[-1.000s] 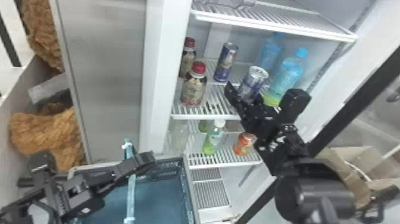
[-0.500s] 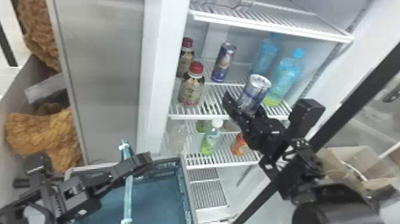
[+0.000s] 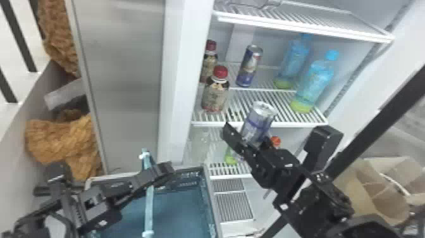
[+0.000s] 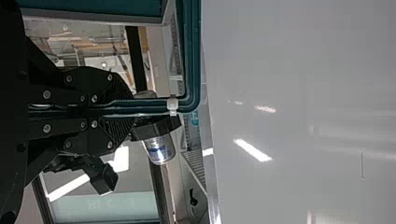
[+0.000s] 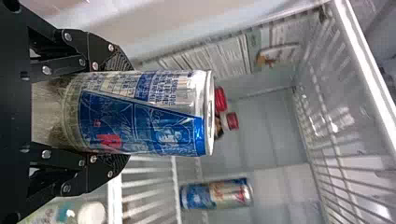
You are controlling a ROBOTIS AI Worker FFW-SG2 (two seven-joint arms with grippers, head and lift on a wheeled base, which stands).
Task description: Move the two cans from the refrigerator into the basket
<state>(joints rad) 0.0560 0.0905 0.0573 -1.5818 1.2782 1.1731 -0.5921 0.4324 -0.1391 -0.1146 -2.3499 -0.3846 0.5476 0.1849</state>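
Note:
In the head view my right gripper (image 3: 252,141) is shut on a silver-blue can (image 3: 260,122), held upright and slightly tilted before the refrigerator's middle shelf. The right wrist view has this can (image 5: 144,112) between the pads of my right gripper (image 5: 123,112). A second can (image 3: 249,66) stands farther back on that shelf, beside the red-capped bottles. My left gripper (image 3: 159,174) is at the basket's light blue handle (image 3: 148,205), over the basket (image 3: 210,202); in the left wrist view the left gripper (image 4: 127,108) is shut on the handle (image 4: 192,56).
Red-capped bottles (image 3: 215,91) stand left on the shelf, blue bottles (image 3: 317,79) on its right. A white shelf (image 3: 303,23) spans above. The refrigerator's side post (image 3: 186,79) rises behind the basket. A cardboard box (image 3: 370,190) is at the right.
My right gripper has brought the held can down and outward from the middle shelf, slightly leftward at the end. The left gripper has stayed at the basket handle.

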